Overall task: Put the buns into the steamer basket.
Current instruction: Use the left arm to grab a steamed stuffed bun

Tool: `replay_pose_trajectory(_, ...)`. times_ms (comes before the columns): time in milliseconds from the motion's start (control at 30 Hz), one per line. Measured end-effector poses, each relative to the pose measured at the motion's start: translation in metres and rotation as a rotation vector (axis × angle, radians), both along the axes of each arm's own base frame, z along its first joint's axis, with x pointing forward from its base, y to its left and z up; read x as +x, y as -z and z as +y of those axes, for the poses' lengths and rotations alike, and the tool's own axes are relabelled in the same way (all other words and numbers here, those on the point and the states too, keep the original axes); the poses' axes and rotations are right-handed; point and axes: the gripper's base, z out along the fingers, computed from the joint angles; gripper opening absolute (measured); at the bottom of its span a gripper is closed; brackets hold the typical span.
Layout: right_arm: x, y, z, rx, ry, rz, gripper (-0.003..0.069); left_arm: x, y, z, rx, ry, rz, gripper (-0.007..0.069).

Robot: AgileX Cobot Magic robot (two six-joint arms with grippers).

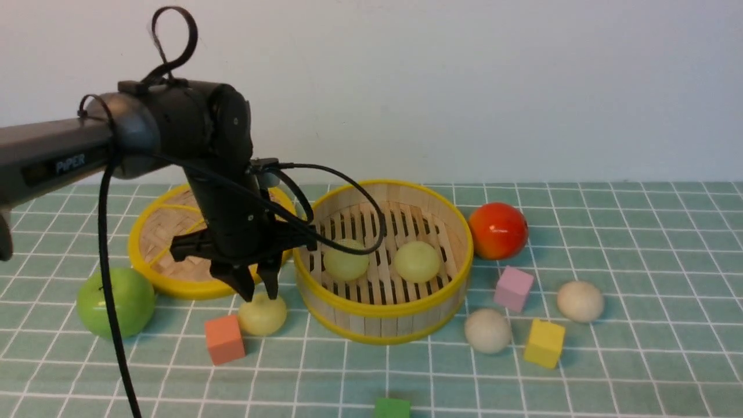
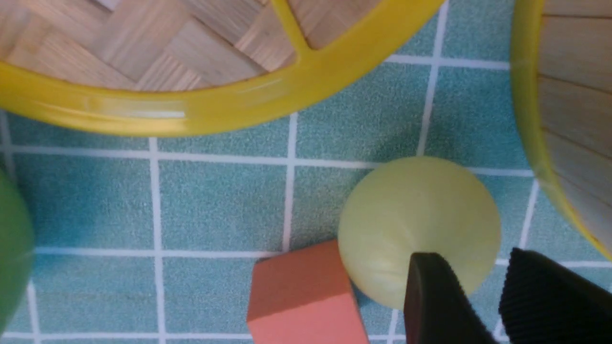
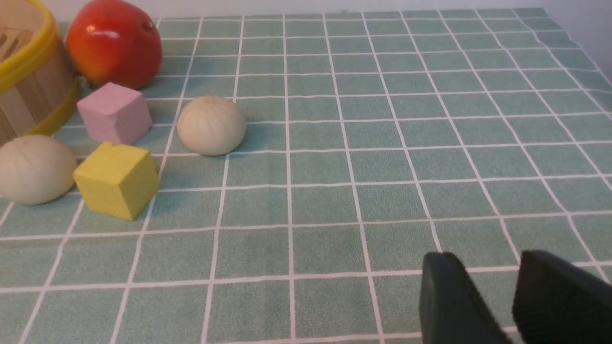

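The steamer basket (image 1: pixel 383 310) stands mid-table with two pale yellow-green buns (image 1: pixel 346 260) (image 1: pixel 417 261) on its slatted floor. A third yellow-green bun (image 1: pixel 262 313) (image 2: pixel 418 224) lies on the cloth just left of the basket wall (image 2: pixel 573 119). My left gripper (image 1: pixel 256 287) (image 2: pixel 471 260) hangs right over it, jaws open with a narrow gap, one fingertip overlapping the bun's edge. Two off-white buns (image 1: pixel 487 330) (image 1: pixel 580 301) lie right of the basket, also seen from the right wrist (image 3: pixel 33 168) (image 3: pixel 211 125). My right gripper (image 3: pixel 487 260) is open over bare cloth and out of the front view.
The woven lid (image 1: pixel 168 232) (image 2: pixel 191 110) lies behind my left gripper. A green apple (image 1: pixel 116 302) sits at the left and an orange cube (image 1: pixel 224 339) (image 2: pixel 306 296) touches the bun. A red-orange fruit (image 1: pixel 498 230), pink cube (image 1: pixel 514 288), yellow cube (image 1: pixel 544 343) and green cube (image 1: pixel 392 407) lie around.
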Motion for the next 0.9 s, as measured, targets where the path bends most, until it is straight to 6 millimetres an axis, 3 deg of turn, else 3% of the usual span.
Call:
replay_pose_trajectory(133,0.000,0.000,0.000,0.000,0.000,0.000,0.0239,0.003,0.017,0.000,0.016,-0.014,0.034,0.0237)
replay_pose_trajectory(567,0.000,0.000,0.000,0.000,0.000,0.000,0.0239,0.008,0.028,-0.002,0.017,-0.035,0.034,0.0237)
replay_pose_trajectory(700,0.000,0.000,0.000,0.000,0.000,0.000,0.0239,0.008,0.026,-0.002,0.014,-0.036,0.035,0.0192)
replay_pose_trajectory(900,0.000,0.000,0.000,0.000,0.000,0.000,0.0239,0.014,0.011,-0.004,0.011,-0.020,0.024,0.0013)
